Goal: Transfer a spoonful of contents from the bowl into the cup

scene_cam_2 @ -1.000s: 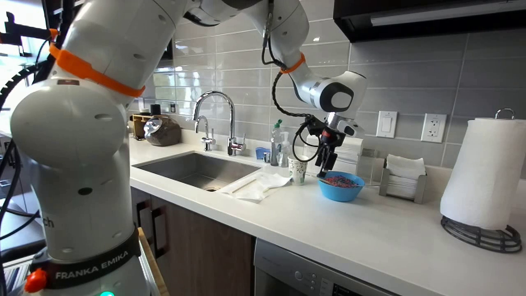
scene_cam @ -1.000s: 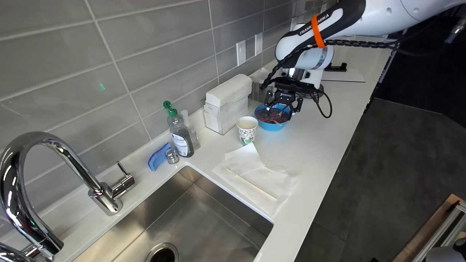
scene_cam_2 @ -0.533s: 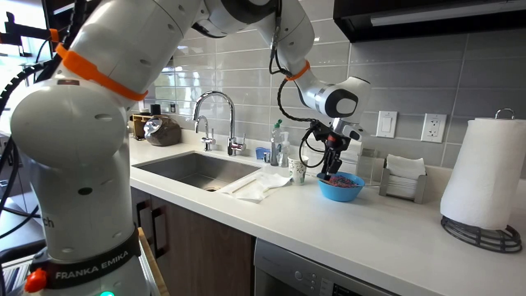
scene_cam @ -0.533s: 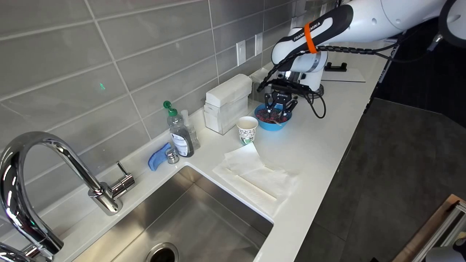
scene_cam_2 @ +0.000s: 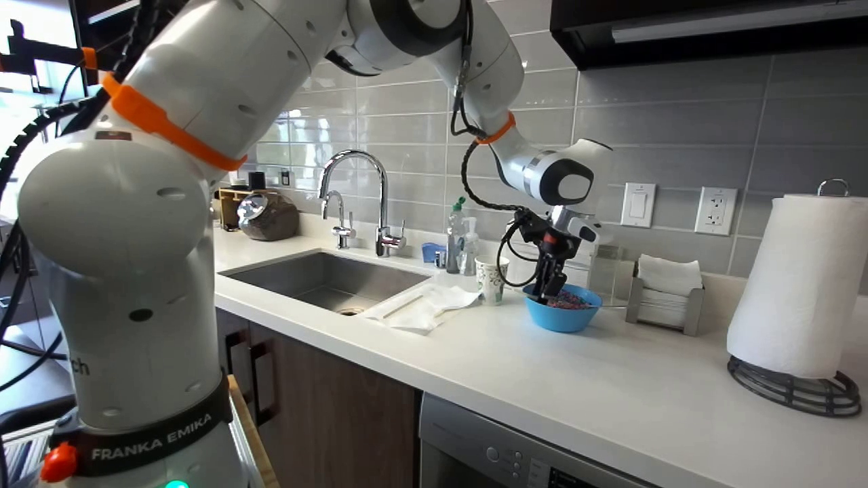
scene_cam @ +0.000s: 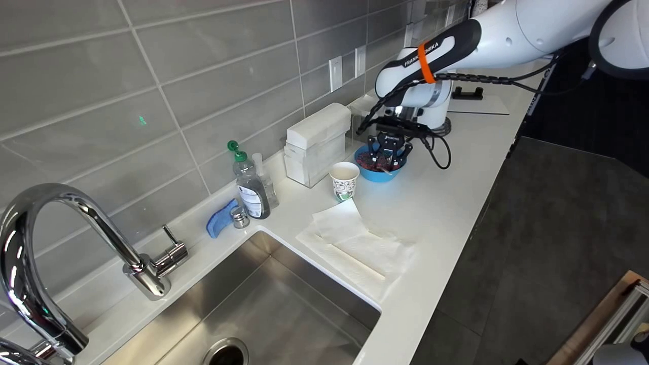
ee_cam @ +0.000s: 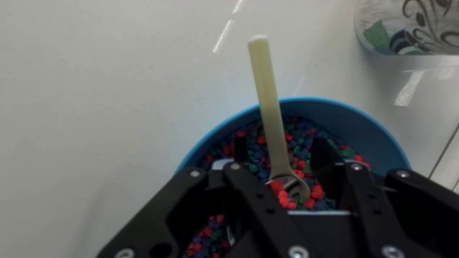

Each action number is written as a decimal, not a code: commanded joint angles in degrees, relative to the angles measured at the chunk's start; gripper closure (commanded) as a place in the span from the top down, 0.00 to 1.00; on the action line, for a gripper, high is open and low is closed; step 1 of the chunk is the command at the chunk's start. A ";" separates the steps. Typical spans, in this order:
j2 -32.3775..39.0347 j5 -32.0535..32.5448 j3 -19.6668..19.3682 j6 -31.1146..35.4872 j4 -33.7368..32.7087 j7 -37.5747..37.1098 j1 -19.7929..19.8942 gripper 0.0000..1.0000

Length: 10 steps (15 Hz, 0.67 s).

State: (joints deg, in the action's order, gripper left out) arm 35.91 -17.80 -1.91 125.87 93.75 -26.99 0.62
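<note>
Spoon (ee_cam: 270,107), one: head amid multicoloured contents (ee_cam: 301,150) of bowl (ee_cam: 358,132), handle over rim, ungripped. End effector (ee_cam: 282,154): jaws apart, astride handle. Cup (scene_cam: 344,180): upright on table (scene_cam: 426,213) near bowl. Done, seemingly: positioning only. Left: gripping, scooping, carrying, tipping.

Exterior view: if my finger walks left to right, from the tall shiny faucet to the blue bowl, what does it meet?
In an exterior view: tall shiny faucet → blue sponge-like thing → green-capped bottle → patterned cup → blue bowl.
</note>
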 commanded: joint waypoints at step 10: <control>1.25 0.32 -0.41 0.29 -1.64 -0.48 -0.77 0.24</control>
State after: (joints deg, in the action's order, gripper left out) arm 36.75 -17.80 -1.90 125.87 92.76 -26.99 0.37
